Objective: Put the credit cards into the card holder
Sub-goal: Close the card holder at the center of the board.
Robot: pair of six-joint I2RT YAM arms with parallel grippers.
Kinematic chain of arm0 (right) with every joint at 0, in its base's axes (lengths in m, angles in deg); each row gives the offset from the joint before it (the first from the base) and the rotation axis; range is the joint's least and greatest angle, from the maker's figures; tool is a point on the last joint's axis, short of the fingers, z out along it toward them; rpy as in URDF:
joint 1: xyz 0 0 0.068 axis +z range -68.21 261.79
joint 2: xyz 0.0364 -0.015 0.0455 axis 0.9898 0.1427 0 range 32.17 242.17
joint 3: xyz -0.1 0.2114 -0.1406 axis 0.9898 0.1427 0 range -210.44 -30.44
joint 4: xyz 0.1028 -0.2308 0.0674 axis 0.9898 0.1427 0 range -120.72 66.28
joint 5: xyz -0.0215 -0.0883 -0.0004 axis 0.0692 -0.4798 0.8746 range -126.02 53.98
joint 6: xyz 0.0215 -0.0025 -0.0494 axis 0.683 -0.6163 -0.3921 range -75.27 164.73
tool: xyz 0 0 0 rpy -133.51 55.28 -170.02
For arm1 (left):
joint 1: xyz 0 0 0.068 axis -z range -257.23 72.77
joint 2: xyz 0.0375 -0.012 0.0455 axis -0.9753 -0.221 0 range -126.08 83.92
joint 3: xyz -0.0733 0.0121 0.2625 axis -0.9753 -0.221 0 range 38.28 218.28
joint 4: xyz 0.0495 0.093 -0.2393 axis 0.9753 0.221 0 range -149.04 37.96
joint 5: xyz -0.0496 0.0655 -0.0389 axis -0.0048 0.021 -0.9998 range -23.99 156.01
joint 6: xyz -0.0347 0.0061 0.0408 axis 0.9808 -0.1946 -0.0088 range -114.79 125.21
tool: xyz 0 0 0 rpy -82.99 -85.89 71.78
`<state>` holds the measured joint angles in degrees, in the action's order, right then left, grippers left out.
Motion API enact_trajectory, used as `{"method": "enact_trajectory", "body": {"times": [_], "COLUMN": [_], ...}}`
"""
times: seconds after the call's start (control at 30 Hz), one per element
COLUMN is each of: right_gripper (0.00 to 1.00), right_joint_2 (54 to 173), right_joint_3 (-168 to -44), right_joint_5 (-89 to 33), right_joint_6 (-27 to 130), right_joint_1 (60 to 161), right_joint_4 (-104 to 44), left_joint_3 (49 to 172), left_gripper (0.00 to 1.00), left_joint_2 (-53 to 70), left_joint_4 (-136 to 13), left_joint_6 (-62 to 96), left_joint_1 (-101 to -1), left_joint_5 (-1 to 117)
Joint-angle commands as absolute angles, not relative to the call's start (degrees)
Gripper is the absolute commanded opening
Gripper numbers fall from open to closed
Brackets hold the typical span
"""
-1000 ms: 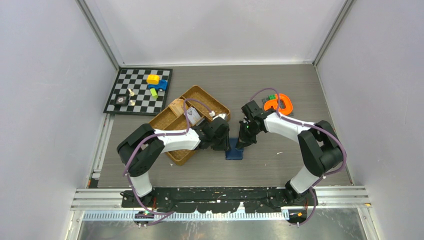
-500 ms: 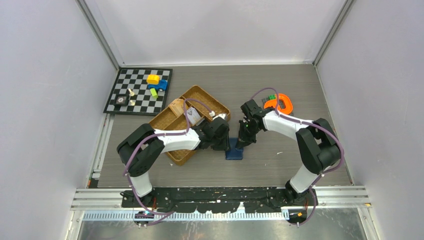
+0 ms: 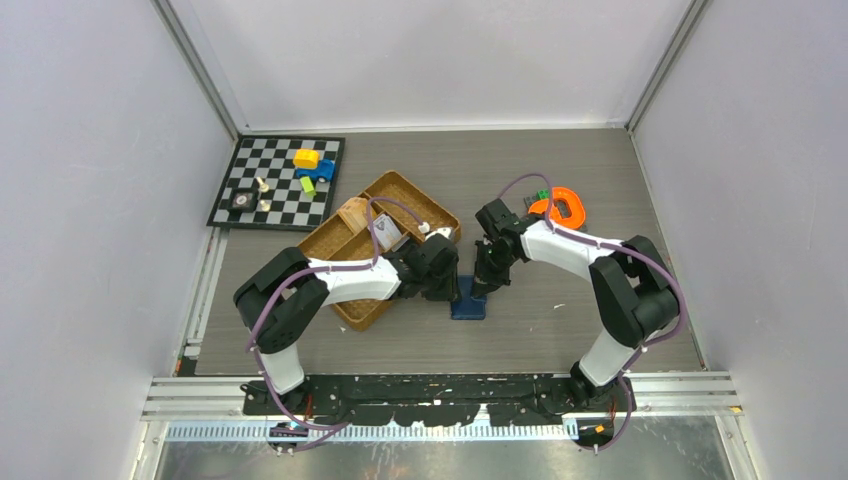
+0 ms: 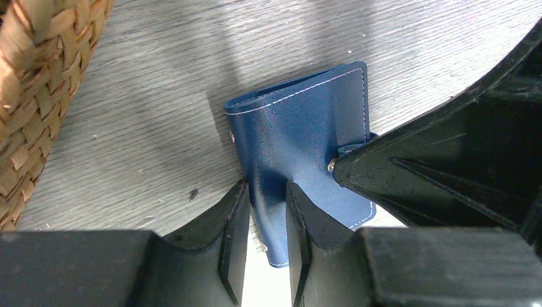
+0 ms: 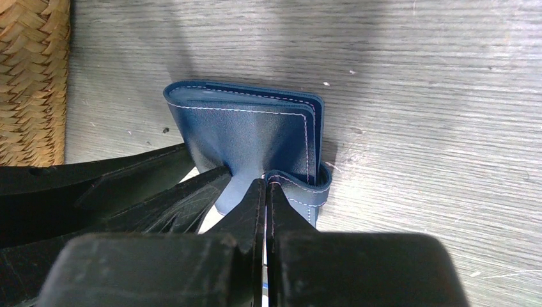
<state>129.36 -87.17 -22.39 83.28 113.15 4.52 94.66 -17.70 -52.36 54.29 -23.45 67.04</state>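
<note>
Progress entry: task is sitting at an early stage. Card holder [image 3: 468, 303] is lying on the table [image 3: 560, 320] near its middle, slightly toward 6 o'clock, and is reading as folded over, with no pocket showing in either wrist view. No credit card is showing in or at the holder. A pale flat item is lying in the woven tray [image 3: 437, 207] at 10 o'clock from the holder, too small to identify. Opening the holder, fetching the cards and inserting them are all looking like work still ahead.

Left tool [image 4: 266, 188] is coming in from the holder's 9 o'clock side. Its jaws are standing narrowly apart and are pinching a raised fold of the blue cover between them. Right tool [image 5: 265, 185] is reaching in from 1 o'clock. Its jaws are standing almost fully together and are clamping the snap tab [image 5: 300, 185] at the holder's edge. Judgement: the two tools are working against each other to pull the tab free and spread the cover.

Comparison with the top view one second back: the right arm's wrist and forearm are sitting slightly further toward 9 o'clock, so the right tool [image 3: 483, 285] is leaning more over the holder. Left tool [image 3: 447, 288] and left arm are showing no visible shift. Holder is occupying the same spot on the table. Tray is unchanged.
</note>
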Motion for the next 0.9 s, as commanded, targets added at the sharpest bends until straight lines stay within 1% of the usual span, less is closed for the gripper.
{"method": "enact_trajectory", "body": {"times": [0.0,0.33,0.53,0.6,0.87], "right_gripper": [0.00,0.01,0.01,0.00,0.01], "right_joint_2": [138.3,142.0,144.6,145.7,149.1], "right_joint_3": [-83.9,-85.0,-85.7,-86.5,-88.3], "right_joint_5": [-31.6,-35.6,-35.8,-38.4,-40.9], "right_joint_6": [84.8,85.8,86.6,86.9,88.1], "right_joint_1": [116.5,118.1,118.3,118.5,120.2], "right_joint_4": [-3.4,-2.3,-2.5,-2.1,-1.0], "left_joint_3": [92.3,91.5,90.7,90.5,89.3], "left_gripper": [0.26,0.26,0.25,0.25,0.24], "left_joint_2": [-20.7,-20.2,-19.9,-19.9,-19.8], "left_joint_4": [-48.4,-49.1,-50.3,-50.8,-53.0], "left_joint_6": [52.9,53.2,53.4,53.5,53.9], "left_joint_1": [-23.0,-23.0,-23.0,-23.0,-23.0], "left_joint_5": [68.2,67.9,67.5,67.2,66.3]}}
